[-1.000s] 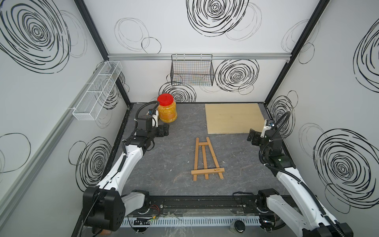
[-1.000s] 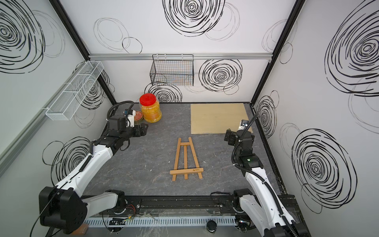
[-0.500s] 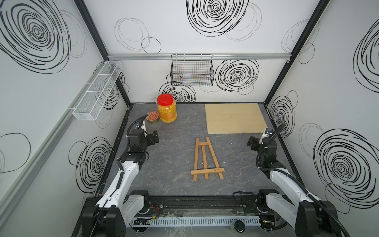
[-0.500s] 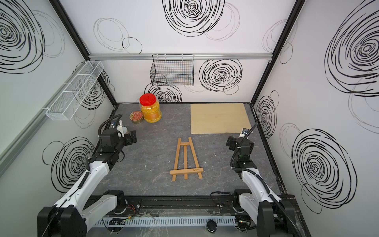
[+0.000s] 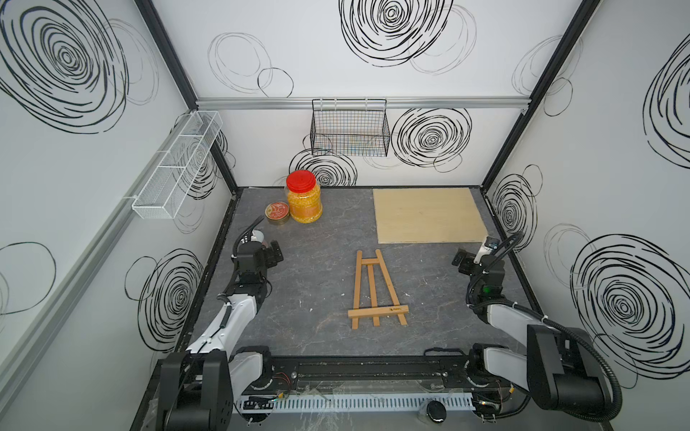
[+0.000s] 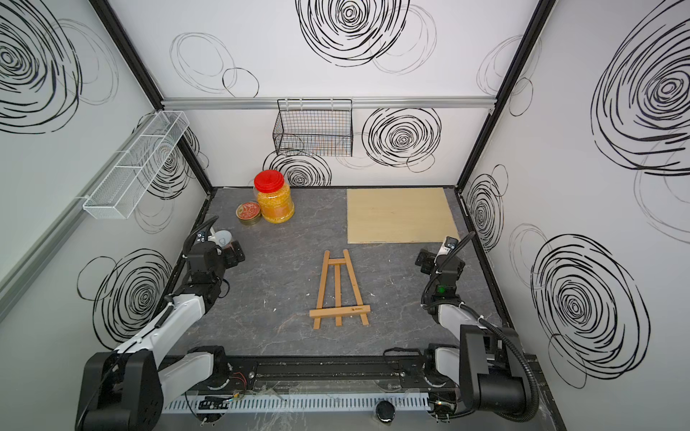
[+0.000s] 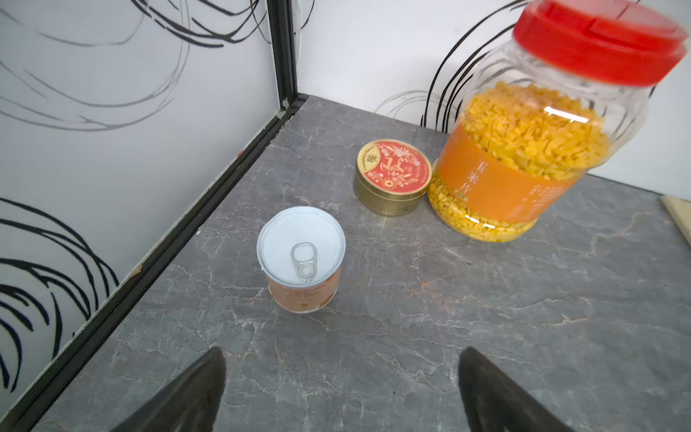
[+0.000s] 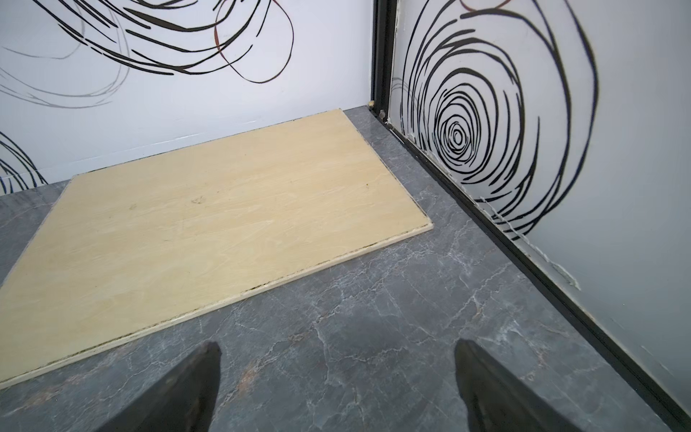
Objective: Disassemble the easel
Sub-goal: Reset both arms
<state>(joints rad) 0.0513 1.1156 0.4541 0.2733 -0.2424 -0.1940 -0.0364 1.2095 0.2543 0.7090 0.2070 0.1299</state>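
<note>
When I check both top views, the easel (image 5: 379,312) lies flat mid-table, well apart from the left gripper (image 5: 275,253) and right gripper (image 5: 460,259). Left wrist: jaws wide open, empty, a can (image 7: 301,258) ahead. Right wrist: jaws wide open too, empty, near the plywood board (image 8: 209,224).

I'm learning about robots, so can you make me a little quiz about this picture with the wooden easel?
1. True or false: the easel lies flat on the table.
2. What sits right beside the red-lidded jar? A) a round tin B) a spoon C) a ball
3. Fill in: the left fingers are ____ (open or shut).
Key: 1 true; 2 A; 3 open.
</note>
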